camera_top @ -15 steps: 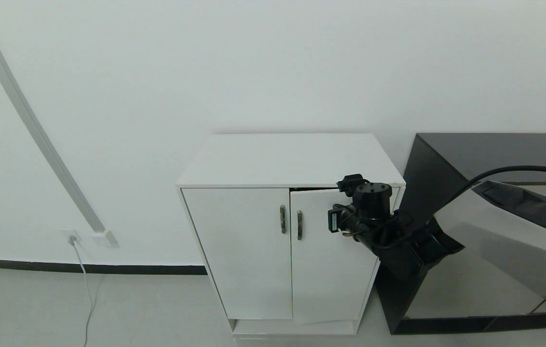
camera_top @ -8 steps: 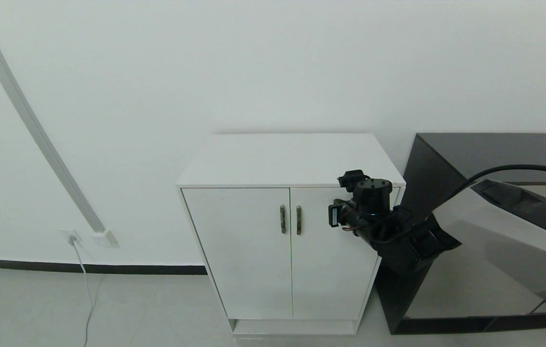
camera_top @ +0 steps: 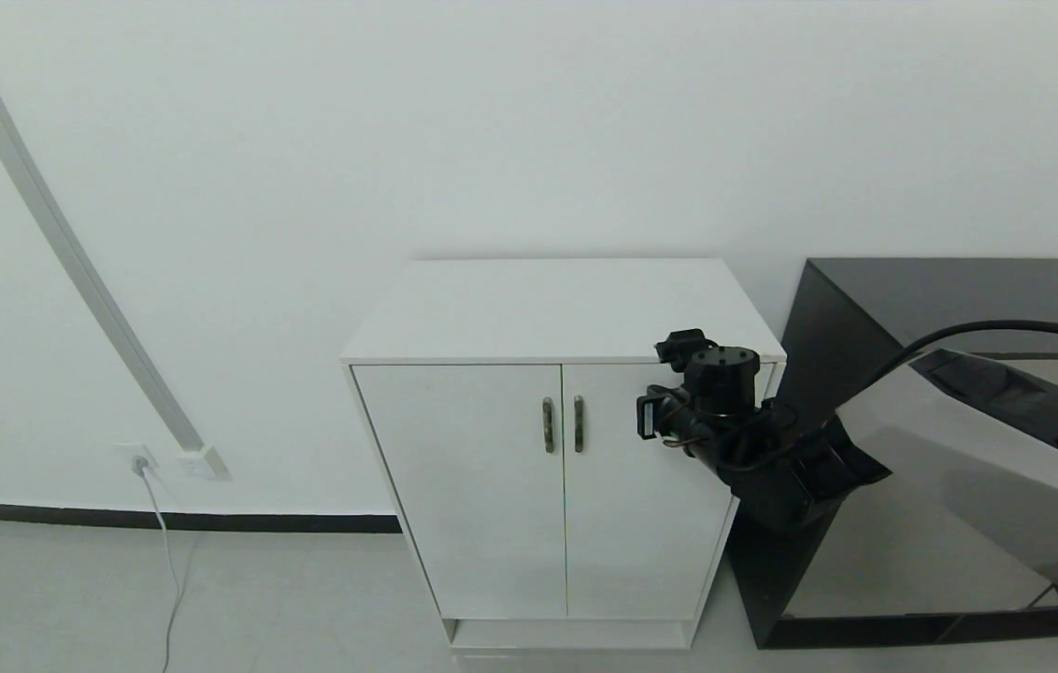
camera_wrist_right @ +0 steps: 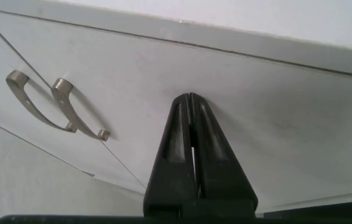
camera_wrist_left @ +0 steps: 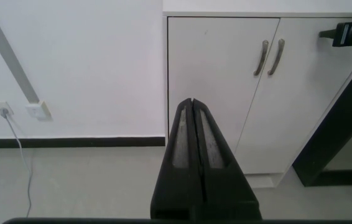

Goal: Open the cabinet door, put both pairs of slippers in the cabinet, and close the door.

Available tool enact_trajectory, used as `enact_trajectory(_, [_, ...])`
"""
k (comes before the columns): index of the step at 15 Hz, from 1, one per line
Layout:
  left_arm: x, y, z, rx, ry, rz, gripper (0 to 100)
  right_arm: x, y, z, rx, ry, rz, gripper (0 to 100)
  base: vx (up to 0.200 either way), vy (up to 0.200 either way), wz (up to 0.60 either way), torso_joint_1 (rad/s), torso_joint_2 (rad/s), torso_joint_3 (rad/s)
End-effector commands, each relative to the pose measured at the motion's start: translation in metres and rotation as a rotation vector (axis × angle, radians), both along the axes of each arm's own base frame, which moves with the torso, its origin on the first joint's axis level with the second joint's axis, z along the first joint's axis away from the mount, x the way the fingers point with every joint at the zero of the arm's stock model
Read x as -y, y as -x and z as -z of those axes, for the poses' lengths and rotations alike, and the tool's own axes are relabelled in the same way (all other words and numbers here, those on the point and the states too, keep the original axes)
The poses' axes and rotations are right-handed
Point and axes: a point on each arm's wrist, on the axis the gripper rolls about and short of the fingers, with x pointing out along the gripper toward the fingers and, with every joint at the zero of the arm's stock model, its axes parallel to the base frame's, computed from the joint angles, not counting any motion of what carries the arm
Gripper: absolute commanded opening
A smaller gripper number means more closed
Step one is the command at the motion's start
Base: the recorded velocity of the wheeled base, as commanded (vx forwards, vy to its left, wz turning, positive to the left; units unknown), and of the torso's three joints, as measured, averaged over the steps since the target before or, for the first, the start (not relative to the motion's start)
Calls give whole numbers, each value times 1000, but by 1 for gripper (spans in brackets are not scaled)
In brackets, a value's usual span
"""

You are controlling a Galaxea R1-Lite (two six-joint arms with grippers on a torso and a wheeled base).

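Note:
The white cabinet (camera_top: 548,313) stands against the wall with both doors flush and closed. Two metal handles (camera_top: 563,425) meet at its centre. My right gripper (camera_wrist_right: 190,99) is shut with nothing in it, and its tip rests against the upper part of the right door (camera_wrist_right: 269,106), to the side of the handles (camera_wrist_right: 58,106). From the head view, that arm's wrist (camera_top: 711,397) sits in front of the right door (camera_top: 641,533) near its top outer corner. My left gripper (camera_wrist_left: 191,104) is shut and empty. It hangs low, well back from the cabinet (camera_wrist_left: 226,81), pointing at the left door.
A glossy black unit (camera_top: 875,299) stands right beside the cabinet. On the left, a wall socket with a trailing cable (camera_top: 141,463) and a slanted conduit (camera_top: 62,243) sit on the wall. Bare grey floor (camera_top: 164,598) lies left of the cabinet.
A second ago the right door stood slightly ajar. It has swung shut as the right arm pressed in towards the cabinet. Since half a second ago little has moved.

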Motion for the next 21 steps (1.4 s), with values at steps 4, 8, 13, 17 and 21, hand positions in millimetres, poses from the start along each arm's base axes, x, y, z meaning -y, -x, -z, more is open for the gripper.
enact_trajectory(4, [0, 0, 0, -1, 2, -1, 0, 12, 23, -23, 34, -20, -1, 0, 0, 0, 0, 0, 0, 0])
enact_trajectory(8, [0, 0, 0, -1, 0, 0, 0, 45, 54, -38, 41, -22, 38, 0, 0, 0, 0, 0, 0, 0])
enact_trajectory(13, [0, 0, 0, -1, -1, 0, 0, 114, 88, -46, 32, -15, 172, 0, 0, 0, 0, 0, 0, 0])
enact_trajectory(17, [0, 0, 0, -1, -1, 2, 0, 168, 109, -43, 44, -16, 311, 0, 0, 0, 0, 0, 0, 0])
enact_trajectory(21, [0, 0, 0, -1, -3, 2, 0, 194, 142, -50, 60, -20, 371, 0, 0, 0, 0, 0, 0, 0])
